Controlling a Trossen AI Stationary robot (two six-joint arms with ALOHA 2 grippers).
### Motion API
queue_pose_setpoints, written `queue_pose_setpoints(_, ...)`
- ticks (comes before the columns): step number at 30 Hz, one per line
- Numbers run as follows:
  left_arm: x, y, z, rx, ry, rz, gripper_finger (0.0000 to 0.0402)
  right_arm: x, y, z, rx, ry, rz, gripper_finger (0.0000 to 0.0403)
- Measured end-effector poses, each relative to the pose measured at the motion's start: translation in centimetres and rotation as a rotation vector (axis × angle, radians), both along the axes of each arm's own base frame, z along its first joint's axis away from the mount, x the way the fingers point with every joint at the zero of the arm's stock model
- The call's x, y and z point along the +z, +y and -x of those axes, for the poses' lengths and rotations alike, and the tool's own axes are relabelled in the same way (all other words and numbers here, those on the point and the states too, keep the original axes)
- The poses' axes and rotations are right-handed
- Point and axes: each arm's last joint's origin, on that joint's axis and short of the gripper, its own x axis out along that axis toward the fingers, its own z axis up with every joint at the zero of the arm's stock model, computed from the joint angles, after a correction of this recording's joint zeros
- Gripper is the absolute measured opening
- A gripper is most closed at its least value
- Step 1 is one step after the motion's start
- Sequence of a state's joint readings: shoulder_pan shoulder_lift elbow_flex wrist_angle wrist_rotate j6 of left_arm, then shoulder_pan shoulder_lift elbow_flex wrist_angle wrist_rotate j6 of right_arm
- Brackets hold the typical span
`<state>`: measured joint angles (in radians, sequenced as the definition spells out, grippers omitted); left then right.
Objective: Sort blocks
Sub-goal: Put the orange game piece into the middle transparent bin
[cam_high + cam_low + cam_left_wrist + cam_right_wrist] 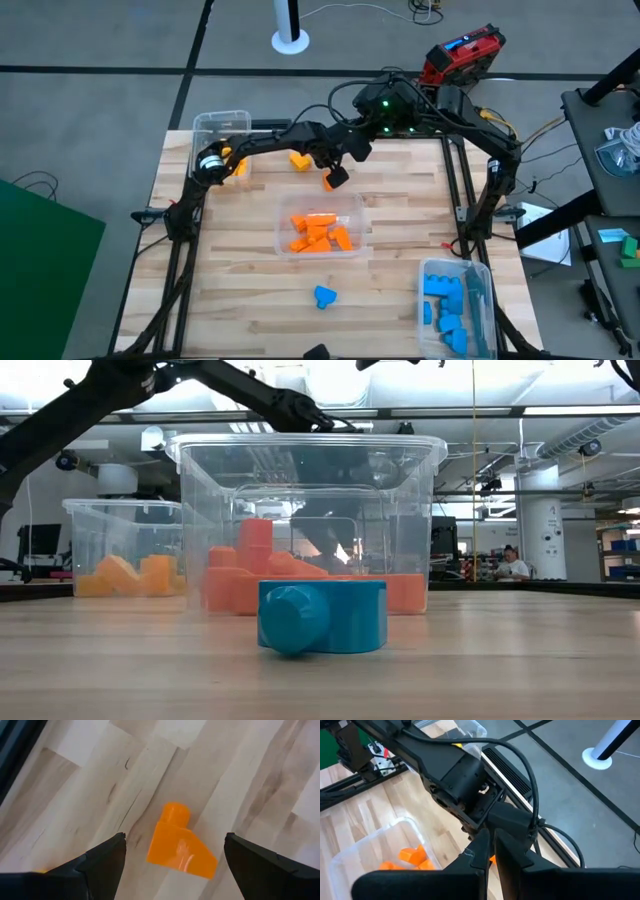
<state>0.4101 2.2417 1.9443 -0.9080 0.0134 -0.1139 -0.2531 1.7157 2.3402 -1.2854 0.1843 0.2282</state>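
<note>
An orange wedge block with a round stud (181, 849) lies on the wooden table (240, 290), just beyond the far rim of the middle bin. My left gripper (175, 845) hangs open above it, one finger on each side, touching nothing; the high view shows this gripper (334, 176) over the block (330, 182). My right gripper (491, 845) is shut and empty, close behind the left arm's wrist (470, 785) at the far middle. A yellow block (298, 159) lies nearby on the table. A blue block (324, 296) rests toward the near edge, also in the low view (320, 617).
A clear bin of orange blocks (285, 240) stands mid-table. A clear bin with yellow blocks (222, 122) is at the far left, and a bin of blue blocks (480, 275) at the near right. The two arms crowd each other at the far middle. A person (512, 565) sits far off.
</note>
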Motion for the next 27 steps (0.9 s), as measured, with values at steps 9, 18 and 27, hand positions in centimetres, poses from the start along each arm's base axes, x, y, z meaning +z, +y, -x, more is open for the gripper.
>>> queue_pose_setpoints(9, -1.3, 0.0, -0.2, -0.027, -0.024, -0.026, 0.0310, 0.0, 0.0, 0.0, -0.027, -0.015, -0.027, 0.0018)
queue_pose_setpoints(18, -2.1, 0.0, -0.3, -0.073, -0.038, -0.054, 0.0310, 0.0, 0.0, 0.0, -0.042, -0.023, -0.042, 0.0018)
queue_pose_setpoints(27, -3.4, 0.0, 0.0, -0.113, -0.032, -0.070, 0.0310, 0.0, 0.0, 0.0, -0.045, -0.028, -0.044, 0.0018)
